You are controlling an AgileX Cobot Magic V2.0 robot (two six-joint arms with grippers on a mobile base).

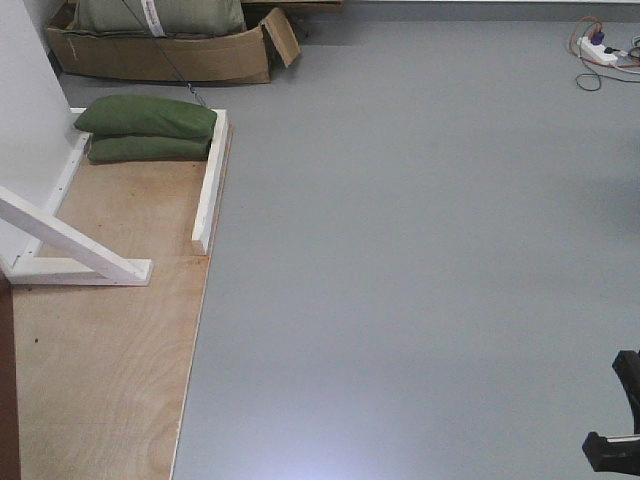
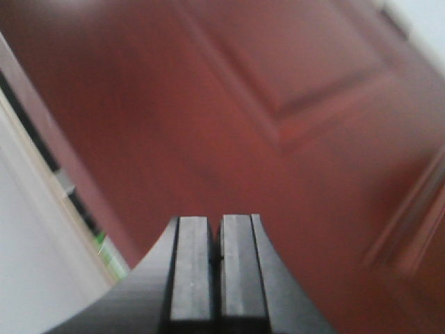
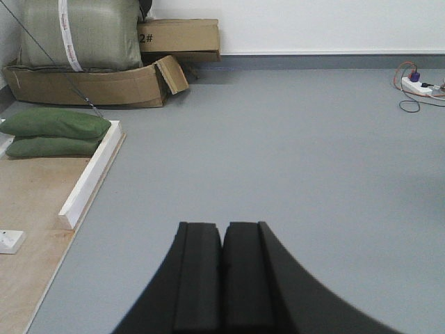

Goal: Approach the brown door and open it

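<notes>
Brown door (image 2: 229, 125) fills left wrist view, close ahead of left gripper (image 2: 216, 229). Blurred, but glossy reddish-brown wood and recessed panel moulding show. Pale jamb (image 2: 28, 229) along door's left edge. Left gripper pads pressed together, grasping nothing. Right gripper (image 3: 222, 236) likewise clenched, empty, over smooth grey floor (image 1: 420, 250), wide open room ahead and right. Plywood board (image 1: 110, 350) along floor's left edge carries white brace frame (image 1: 75, 245), with two green sandbags (image 1: 145, 128) at far end. Cardboard box (image 1: 160, 55) beyond. Power strip (image 1: 598, 48) in far right corner.
</notes>
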